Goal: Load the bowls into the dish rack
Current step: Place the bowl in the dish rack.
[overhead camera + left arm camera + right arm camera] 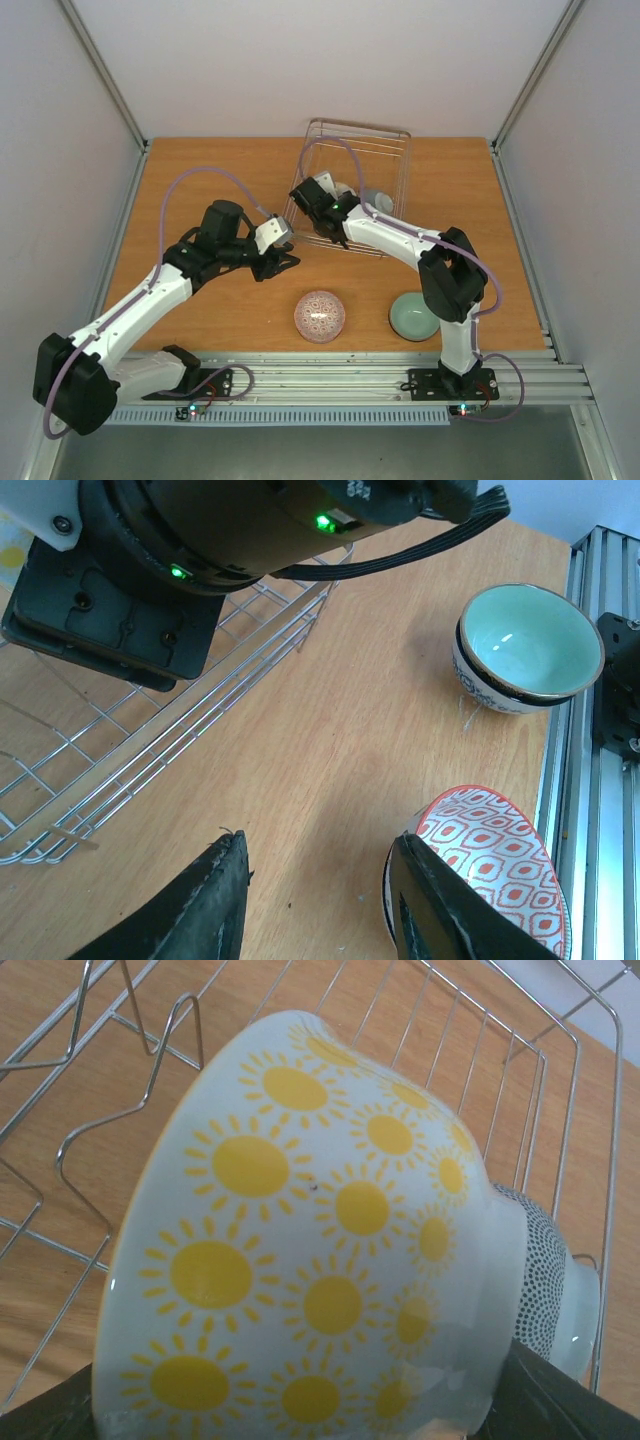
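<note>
The right gripper (305,192) holds the sun bowl (320,1260) on its side inside the rack (130,1090), jaws spread wide around it. The bowl's foot points at a dotted bowl (545,1270) just beyond it. If the sun bowl goes further that way, the two could knock together. If it is let go this tilted and no tine catches it, it may roll or drop flat.

The left gripper (320,845) is partly open and empty, well above the table (350,710). The red bowl (490,865) sits lower down, beyond its right finger and the green bowl (525,645) further ahead. Moving sideways from here should pass over the red bowl. The right arm's wrist is close ahead, so a reach toward the rack risks a bump.

The right fingers are mostly hidden behind the sun bowl. I cannot tell whether that bowl rests on the wires or touches the dotted one. The red bowl is cut off at the frame edge.
</note>
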Controlling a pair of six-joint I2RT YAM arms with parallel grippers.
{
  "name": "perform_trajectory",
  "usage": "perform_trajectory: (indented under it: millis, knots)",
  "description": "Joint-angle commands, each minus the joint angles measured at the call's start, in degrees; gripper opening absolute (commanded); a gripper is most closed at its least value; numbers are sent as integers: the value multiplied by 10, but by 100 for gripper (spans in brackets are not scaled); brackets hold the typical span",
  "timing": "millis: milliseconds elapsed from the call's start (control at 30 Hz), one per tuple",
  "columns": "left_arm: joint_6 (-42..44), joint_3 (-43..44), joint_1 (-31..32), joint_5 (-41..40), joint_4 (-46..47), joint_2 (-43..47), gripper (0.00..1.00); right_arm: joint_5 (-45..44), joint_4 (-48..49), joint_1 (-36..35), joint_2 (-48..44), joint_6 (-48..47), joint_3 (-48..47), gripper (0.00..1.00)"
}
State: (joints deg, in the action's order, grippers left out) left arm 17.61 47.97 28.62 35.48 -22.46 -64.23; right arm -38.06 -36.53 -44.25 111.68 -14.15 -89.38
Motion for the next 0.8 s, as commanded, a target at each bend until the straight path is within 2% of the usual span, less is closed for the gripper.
perform_trajectory:
  millis: [0,333,500,767]
  knots:
    - [9,2,-1,12,17,-6,40,-30,-30,5,-27,17,2,1]
    - [10,3,-1,11,15,-5,40,-89,-94,4,46,11,-91,1]
    - [10,2,-1,13,16,-3,40,-99,-98,4,48,19,-104,1]
    - [12,4,-1,17,14,-3,39,-122,-141,5,100,12,-184,1]
